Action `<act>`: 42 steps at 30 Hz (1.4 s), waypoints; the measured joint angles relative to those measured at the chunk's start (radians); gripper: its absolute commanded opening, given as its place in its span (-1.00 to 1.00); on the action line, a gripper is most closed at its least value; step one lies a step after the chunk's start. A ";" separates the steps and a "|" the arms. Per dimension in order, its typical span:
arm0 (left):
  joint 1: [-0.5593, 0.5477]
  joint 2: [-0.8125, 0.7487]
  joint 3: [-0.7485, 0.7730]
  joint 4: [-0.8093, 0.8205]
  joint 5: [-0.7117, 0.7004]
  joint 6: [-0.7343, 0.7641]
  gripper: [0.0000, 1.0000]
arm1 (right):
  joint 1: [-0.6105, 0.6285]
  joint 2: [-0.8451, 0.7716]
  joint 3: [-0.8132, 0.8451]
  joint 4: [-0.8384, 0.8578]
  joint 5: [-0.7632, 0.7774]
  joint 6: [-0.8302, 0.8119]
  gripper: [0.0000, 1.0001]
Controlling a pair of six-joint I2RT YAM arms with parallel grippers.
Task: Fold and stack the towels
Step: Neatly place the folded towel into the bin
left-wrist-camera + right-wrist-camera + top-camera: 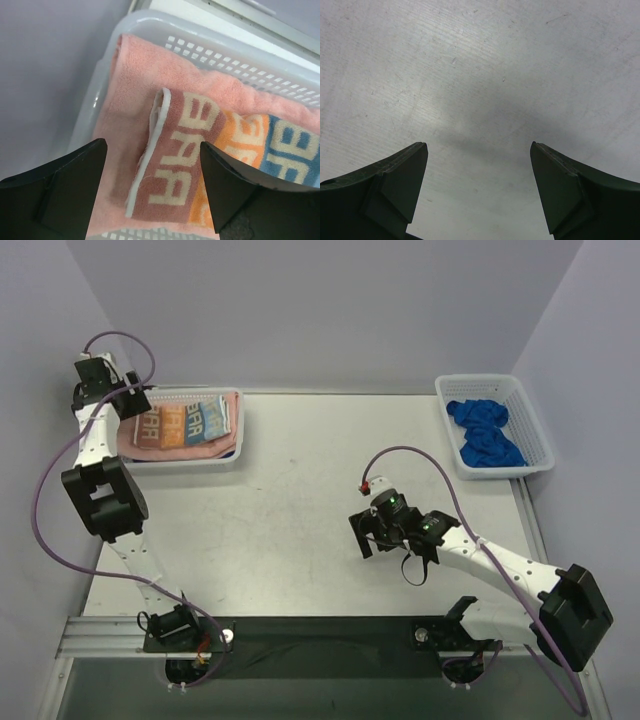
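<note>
- Top external view: folded white lettered terry towel (pixel 185 425) lies on salmon-pink terry towel (pixel 231 420), upper left.
- Crumpled royal-blue terry towel (pixel 485 435), upper right, is not folded yet.
- Left gripper (pixel 152 150) and right gripper (pixel 477 147) gape wide, holding nothing.

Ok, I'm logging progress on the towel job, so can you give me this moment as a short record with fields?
stacked: white lettered terry towel, folded, on folded salmon-pink towel in left white mesh basket
waiting: royal-blue terry cloth, crumpled, in right white mesh basket
left gripper: open above the lettered towel, holding nothing
right gripper: open over the grey table, empty
</note>
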 measured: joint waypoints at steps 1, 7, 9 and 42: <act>-0.007 -0.019 0.000 0.000 -0.034 0.003 0.68 | 0.000 0.000 0.001 0.000 0.000 -0.001 0.71; -0.112 -0.144 -0.005 0.011 -0.144 0.002 0.36 | 0.000 0.000 0.001 0.000 0.000 -0.004 0.71; -0.165 -0.170 -0.011 0.029 -0.167 0.002 0.21 | 0.000 -0.003 0.001 0.000 0.000 -0.004 0.71; -0.466 -0.023 0.006 0.013 -0.362 0.006 0.72 | -0.052 -0.077 -0.014 0.001 0.000 -0.010 0.71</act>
